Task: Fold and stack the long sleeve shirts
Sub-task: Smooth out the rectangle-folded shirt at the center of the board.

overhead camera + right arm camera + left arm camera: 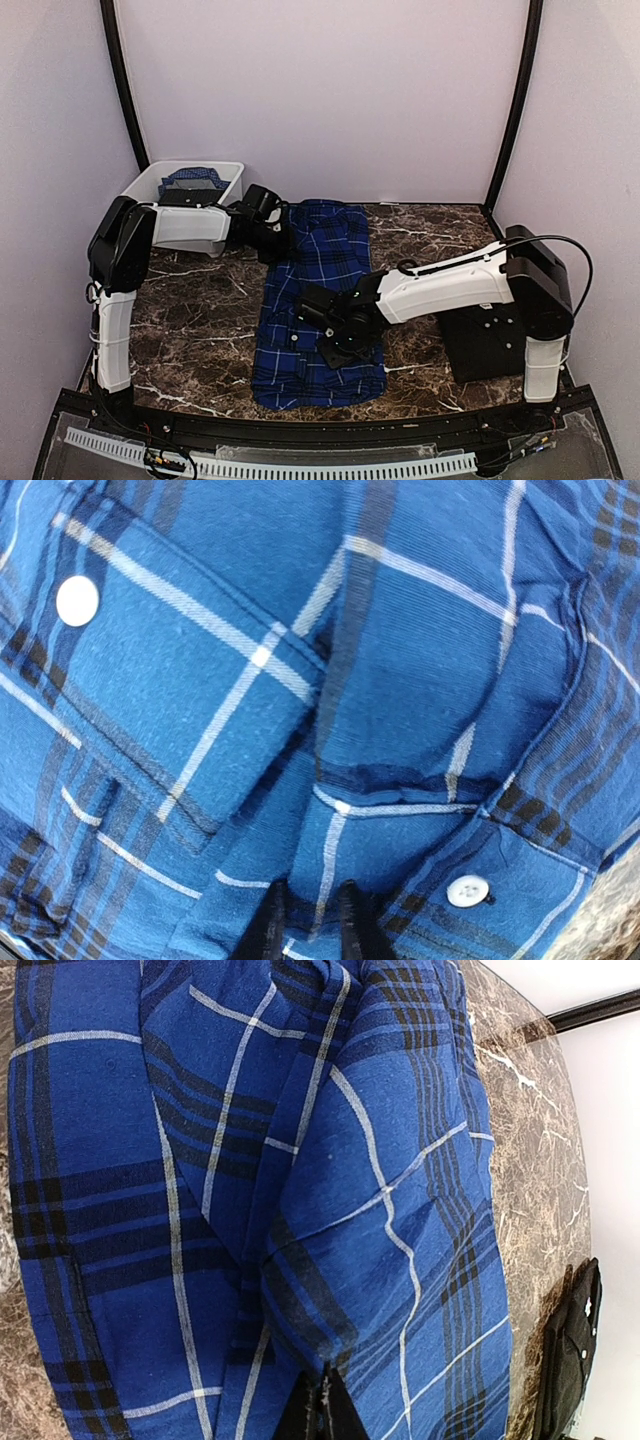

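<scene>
A royal-blue plaid shirt [318, 300] lies lengthwise on the marble table, its sides folded in. My left gripper [283, 238] sits at its far left edge. In the left wrist view the left gripper [325, 1400] has its tips together on a raised fold of the plaid shirt [300, 1180]. My right gripper [330, 350] rests on the shirt's near right part. The right wrist view has that gripper [308, 920] closing on a ridge of plaid cloth [330, 780] between its narrowly spaced fingers, by a white button [467, 890]. A folded black shirt [490, 345] lies at the right, under the right arm.
A white tub [232, 172] stands at the back left with blue cloth [193, 180] inside. The black shirt [568, 1355] appears beside the table's edge in the left wrist view. Dark frame posts rise at both back corners.
</scene>
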Controlling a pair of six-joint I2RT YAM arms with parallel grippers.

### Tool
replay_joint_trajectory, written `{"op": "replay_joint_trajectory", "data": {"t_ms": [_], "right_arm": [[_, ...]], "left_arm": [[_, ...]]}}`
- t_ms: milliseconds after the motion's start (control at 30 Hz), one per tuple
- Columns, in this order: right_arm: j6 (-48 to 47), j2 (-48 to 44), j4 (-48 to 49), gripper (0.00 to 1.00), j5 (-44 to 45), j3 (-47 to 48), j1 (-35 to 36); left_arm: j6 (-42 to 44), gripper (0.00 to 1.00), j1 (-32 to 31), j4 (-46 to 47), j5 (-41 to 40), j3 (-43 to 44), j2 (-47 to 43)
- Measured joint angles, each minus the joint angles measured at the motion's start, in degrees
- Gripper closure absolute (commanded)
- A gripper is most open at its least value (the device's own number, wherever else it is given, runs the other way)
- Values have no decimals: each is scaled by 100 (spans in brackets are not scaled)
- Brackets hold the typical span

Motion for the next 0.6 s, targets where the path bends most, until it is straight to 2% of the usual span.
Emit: {"op": "replay_joint_trajectory", "data": {"t_ms": [167, 600], "right_arm": [[61, -39, -61, 100, 48, 0, 2], [63, -358, -260, 100, 15, 111, 35]], "left_arm": [[11, 98, 0, -2, 13, 20, 4], [37, 98, 4, -37, 4, 157, 11]]}}
